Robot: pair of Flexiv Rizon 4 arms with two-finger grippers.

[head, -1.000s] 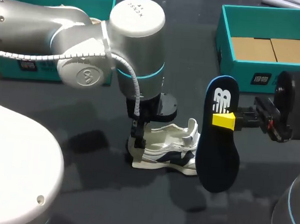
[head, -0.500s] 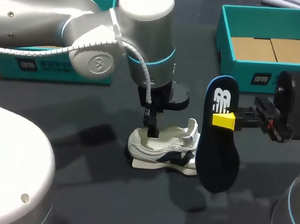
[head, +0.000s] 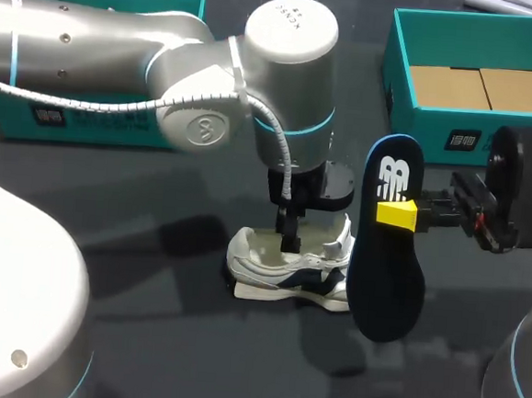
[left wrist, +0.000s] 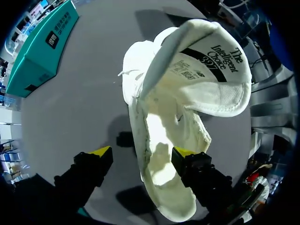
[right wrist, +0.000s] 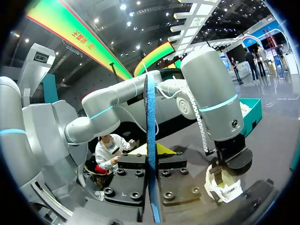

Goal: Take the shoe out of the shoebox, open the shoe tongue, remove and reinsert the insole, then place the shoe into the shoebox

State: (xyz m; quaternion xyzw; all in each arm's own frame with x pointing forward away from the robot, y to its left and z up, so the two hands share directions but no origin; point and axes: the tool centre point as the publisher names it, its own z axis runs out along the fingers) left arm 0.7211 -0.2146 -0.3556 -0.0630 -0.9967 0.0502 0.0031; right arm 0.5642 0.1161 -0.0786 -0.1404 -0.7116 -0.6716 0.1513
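The left arm [head: 103, 48] comes in from the left past the middle, its wrist pointing straight down over the shoe [head: 283, 272]. The right arm [head: 518, 187] lies level from the right, its gripper [right wrist: 151, 151] clamped on the dark insole [head: 386, 282], which stands upright just beside the shoe. The left gripper [left wrist: 141, 152] is wide open and grasps nothing, with one finger over the shoe's opening and the other outside it. The shoe, white with navy side marks, sits on the table [head: 144, 337] with its tongue lifted.
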